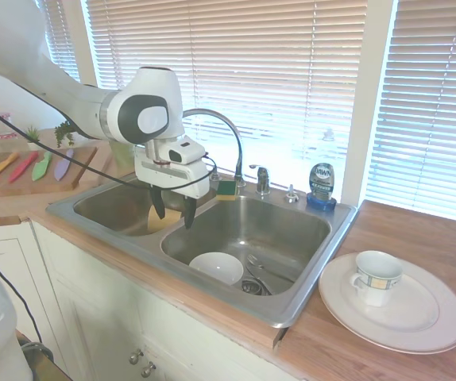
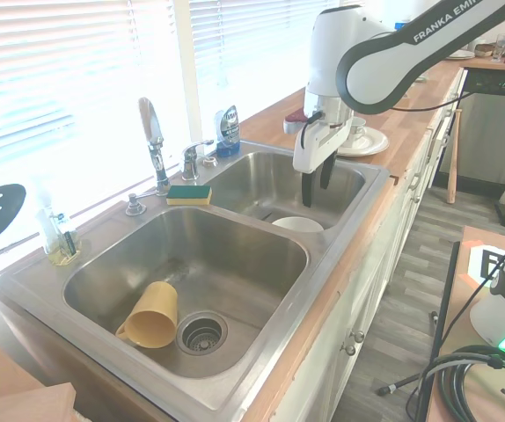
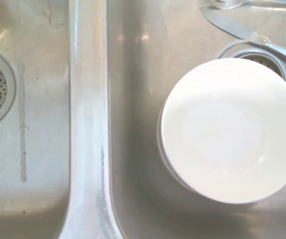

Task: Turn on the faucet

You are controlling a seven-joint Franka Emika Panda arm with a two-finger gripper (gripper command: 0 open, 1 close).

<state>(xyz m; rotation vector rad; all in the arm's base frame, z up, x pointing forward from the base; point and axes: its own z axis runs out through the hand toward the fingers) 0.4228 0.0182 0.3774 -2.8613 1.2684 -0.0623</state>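
The double stainless sink sits in a wooden table below a window with white blinds. At the back rim, behind the divider between the two basins, stands the faucet: a tall, thin chrome gooseneck spout arching high along the rim, with a separate short chrome lever handle on a stubby base just beside it, nearer the blue dish soap bottle.

The white Franka arm reaches over the sink with its wrist turned straight down, and the gripper hangs above the divider, at the edge of the basin that holds the white bowl. Its dark fingers point downward, spread apart, with nothing between them, and are well apart from the faucet and its lever.

A white plate on the table carries a white mug. A yellow cup lies on its side in the other basin beside the drain, and a green and yellow sponge rests on the rim near the faucet base.

The arm's link reads "FRANKA EMI" in the second exterior view; the soap label seems to read "Dawn", though it is small.
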